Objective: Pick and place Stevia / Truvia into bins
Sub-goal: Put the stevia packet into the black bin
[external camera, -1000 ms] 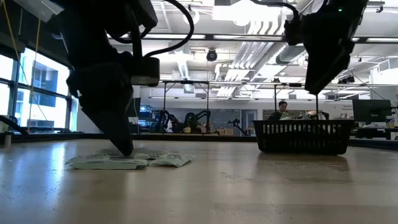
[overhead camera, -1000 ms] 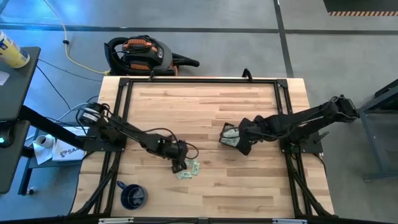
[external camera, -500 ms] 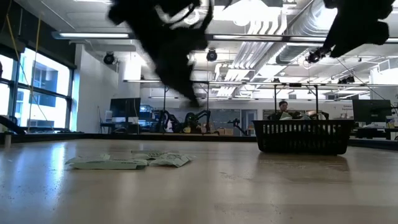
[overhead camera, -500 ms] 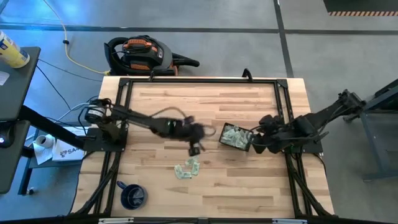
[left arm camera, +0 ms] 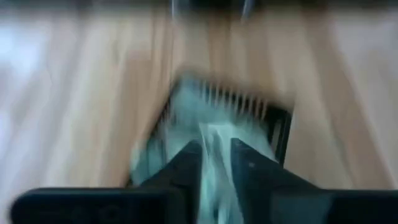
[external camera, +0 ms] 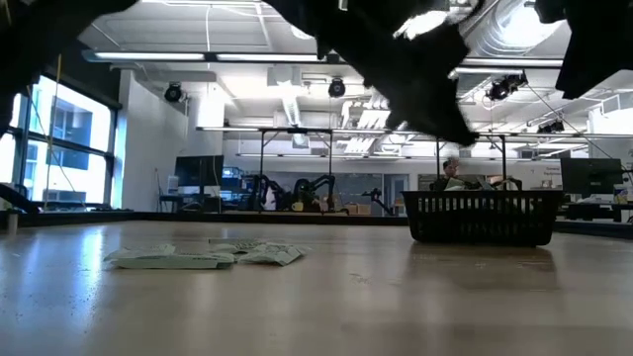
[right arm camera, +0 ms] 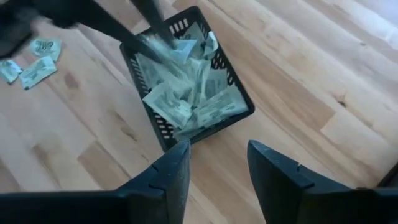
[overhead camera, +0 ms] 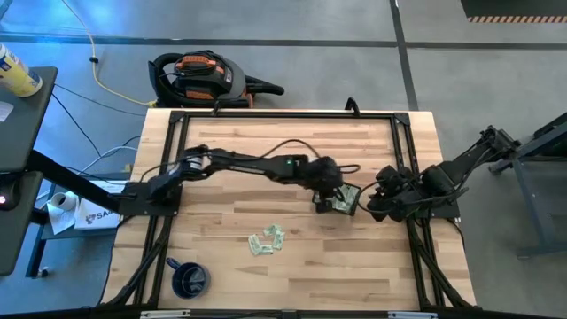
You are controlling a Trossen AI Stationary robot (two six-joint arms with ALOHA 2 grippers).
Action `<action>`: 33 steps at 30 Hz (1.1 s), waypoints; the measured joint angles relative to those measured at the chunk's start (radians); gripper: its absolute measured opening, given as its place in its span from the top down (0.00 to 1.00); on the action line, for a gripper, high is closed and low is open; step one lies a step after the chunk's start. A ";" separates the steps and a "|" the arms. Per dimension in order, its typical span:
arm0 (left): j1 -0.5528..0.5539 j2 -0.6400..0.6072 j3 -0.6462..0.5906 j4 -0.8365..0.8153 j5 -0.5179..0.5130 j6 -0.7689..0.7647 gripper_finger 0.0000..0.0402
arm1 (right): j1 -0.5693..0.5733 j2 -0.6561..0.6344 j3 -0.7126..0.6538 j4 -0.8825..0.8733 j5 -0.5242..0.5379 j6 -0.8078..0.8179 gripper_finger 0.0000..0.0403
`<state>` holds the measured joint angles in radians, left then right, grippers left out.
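The black gridded bin (right arm camera: 163, 129) stands on the wooden table right of centre, with several pale green and white Stevia sachets (right arm camera: 186, 93) inside. My left gripper (left arm camera: 214, 146) reaches across the table and hovers over the bin (overhead camera: 353, 207), shut on one sachet (left arm camera: 216, 163); this view is blurred. My right gripper (right arm camera: 217, 168) is open with nothing between its fingers, just to the right of the bin. A few loose sachets (overhead camera: 267, 239) lie flat on the table, left of the bin and nearer the front edge (external camera: 198, 256). My left gripper pinches a pale sachet (left arm camera: 214, 140) between its two fingers, slanting down from the table's left. The sachet is lifted clear and hangs over the bin's contents. Blur hides which edge or end the fingers are on.
A dark blue mug (overhead camera: 189, 279) stands near the table's front left corner. A black frame (overhead camera: 283, 115) runs round the table's edges. Bare wood lies between the loose sachets and the bin.
My left gripper has risen from the loose sachets near the table's middle and swung toward the right edge, ending over the bin. My right gripper has drawn back from over the bin toward the right edge. The bin and loose sachets stay in place.
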<state>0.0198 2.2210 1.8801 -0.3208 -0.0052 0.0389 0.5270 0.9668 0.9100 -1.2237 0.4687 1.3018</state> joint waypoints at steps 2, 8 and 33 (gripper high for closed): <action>0.004 0.035 0.079 -0.165 0.015 -0.041 0.65 | 0.000 0.000 0.000 0.002 -0.012 0.000 0.60; -0.034 -0.013 0.178 -0.657 0.018 -0.055 0.49 | -0.001 0.007 -0.024 0.104 -0.060 -0.125 0.53; -0.584 -0.632 -0.975 -0.092 -0.160 -0.247 0.50 | -0.351 0.374 -0.073 0.763 -0.482 -0.746 0.46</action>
<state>-0.5643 1.5890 0.9049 -0.4127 -0.1651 -0.2086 0.1758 1.3412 0.8368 -0.4604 -0.0133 0.5561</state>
